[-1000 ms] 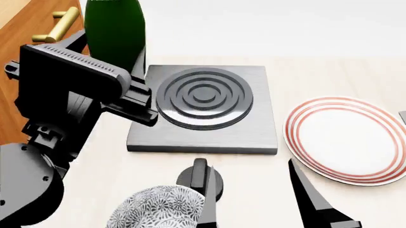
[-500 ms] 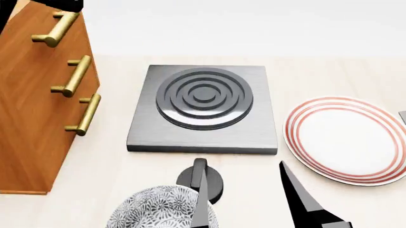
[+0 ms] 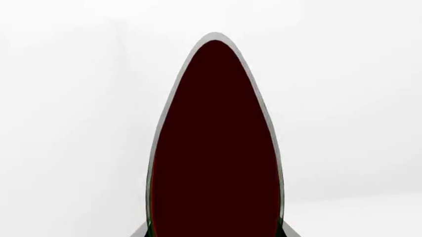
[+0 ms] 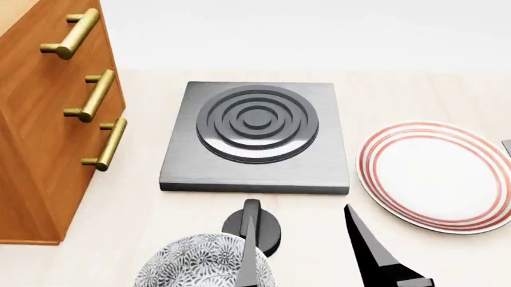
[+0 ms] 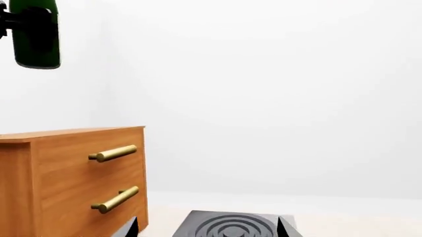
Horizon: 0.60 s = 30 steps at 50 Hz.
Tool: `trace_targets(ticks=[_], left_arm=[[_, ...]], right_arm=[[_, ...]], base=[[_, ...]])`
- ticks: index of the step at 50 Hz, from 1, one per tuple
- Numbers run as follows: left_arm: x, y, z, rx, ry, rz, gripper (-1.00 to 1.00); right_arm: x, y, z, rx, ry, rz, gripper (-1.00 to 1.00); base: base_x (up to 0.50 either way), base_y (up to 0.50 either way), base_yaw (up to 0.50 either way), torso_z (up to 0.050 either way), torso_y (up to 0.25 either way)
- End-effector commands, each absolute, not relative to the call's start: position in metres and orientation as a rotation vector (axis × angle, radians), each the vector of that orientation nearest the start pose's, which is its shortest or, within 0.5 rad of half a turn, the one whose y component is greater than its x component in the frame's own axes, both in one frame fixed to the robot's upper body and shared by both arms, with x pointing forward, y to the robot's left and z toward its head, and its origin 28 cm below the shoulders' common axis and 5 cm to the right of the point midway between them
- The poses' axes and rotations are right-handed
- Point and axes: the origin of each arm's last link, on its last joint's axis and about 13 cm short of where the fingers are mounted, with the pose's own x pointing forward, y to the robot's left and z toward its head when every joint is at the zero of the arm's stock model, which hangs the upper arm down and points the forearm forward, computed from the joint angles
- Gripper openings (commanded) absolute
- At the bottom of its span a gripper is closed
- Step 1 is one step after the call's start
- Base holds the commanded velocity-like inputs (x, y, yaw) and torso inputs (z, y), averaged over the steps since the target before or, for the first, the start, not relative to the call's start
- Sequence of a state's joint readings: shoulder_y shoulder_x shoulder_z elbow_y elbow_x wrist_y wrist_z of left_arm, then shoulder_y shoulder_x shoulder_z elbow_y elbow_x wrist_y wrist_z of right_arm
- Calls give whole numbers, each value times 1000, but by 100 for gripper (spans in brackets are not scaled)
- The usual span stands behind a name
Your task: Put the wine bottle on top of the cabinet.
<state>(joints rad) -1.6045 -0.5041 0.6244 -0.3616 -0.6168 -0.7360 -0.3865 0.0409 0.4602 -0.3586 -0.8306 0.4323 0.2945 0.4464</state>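
The wine bottle [image 5: 36,34] is dark green and hangs high in the air above the cabinet [image 5: 72,182] in the right wrist view, with a dark part of my left gripper clamped at its side. In the left wrist view the wine bottle [image 3: 214,148] fills the middle as a dark shape, and my left gripper [image 3: 216,233] is shut on it. The orange-brown cabinet [image 4: 40,137] with brass handles stands at the left of the head view; the bottle and left arm are out of that view. My right gripper [image 4: 307,251] is open and empty, low over the table.
A grey stove plate [image 4: 255,137] with raised rings lies mid-table, beside the cabinet. A white plate [image 4: 435,176] with red rings sits to its right. A patterned bowl [image 4: 200,263] and a black round knob [image 4: 255,230] are near the front edge, by my right gripper's fingers.
My left arm has lifted the wine bottle up and out of the head view, uncovering the cabinet front. The right gripper's fingers have shifted slightly.
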Motion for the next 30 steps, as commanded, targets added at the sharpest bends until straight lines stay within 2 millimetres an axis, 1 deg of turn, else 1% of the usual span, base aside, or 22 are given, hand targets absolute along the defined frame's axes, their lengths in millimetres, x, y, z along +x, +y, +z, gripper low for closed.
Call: trace_targets(ticks=[1, 3, 9, 10, 22, 30], left_arm=[[362, 301, 404, 178, -258, 389, -100], [361, 304, 406, 127, -254, 410, -100], [357, 312, 405, 109, -235, 454, -100], [357, 313, 404, 152, -212, 452, -100], [357, 318, 399, 182, -188, 464, -100], [362, 318, 397, 190, -185, 451, -100]], right_arm=[[163, -78, 147, 88, -327, 232, 100], [164, -78, 146, 87, -327, 231, 100], [162, -78, 148, 106, -329, 238, 100], [162, -78, 149, 107, -330, 238, 100], [162, -77, 148, 105, -326, 243, 100], [162, -76, 148, 105, -325, 244, 100]], base=[[0, 0, 0, 0, 0], [0, 0, 0, 0, 0], [0, 0, 0, 0, 0], [0, 0, 0, 0, 10], [0, 0, 0, 1, 1], [0, 0, 0, 0, 0]])
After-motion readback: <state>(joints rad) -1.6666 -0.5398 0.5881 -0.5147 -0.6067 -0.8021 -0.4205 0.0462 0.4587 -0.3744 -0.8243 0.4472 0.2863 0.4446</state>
